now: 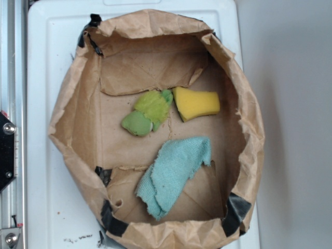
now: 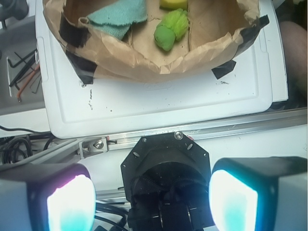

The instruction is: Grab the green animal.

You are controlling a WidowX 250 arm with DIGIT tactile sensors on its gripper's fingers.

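Three items in paper bag (image 1: 244, 129); gripper (image 2: 151, 197) wide open, empty; green animal (image 2: 171, 30) far ahead, between rag (image 2: 118, 13) and sponge (image 2: 173, 4); descend centered.

Lab workbench: aluminium rail (image 2: 192, 129), hex keys (image 2: 21, 72), cables (image 2: 14, 144).

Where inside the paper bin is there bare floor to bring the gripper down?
Bare floor lies left of the green animal, toward the bin's left wall, and right of the teal rag. It is crowded at the centre, where the green animal touches the yellow sponge.
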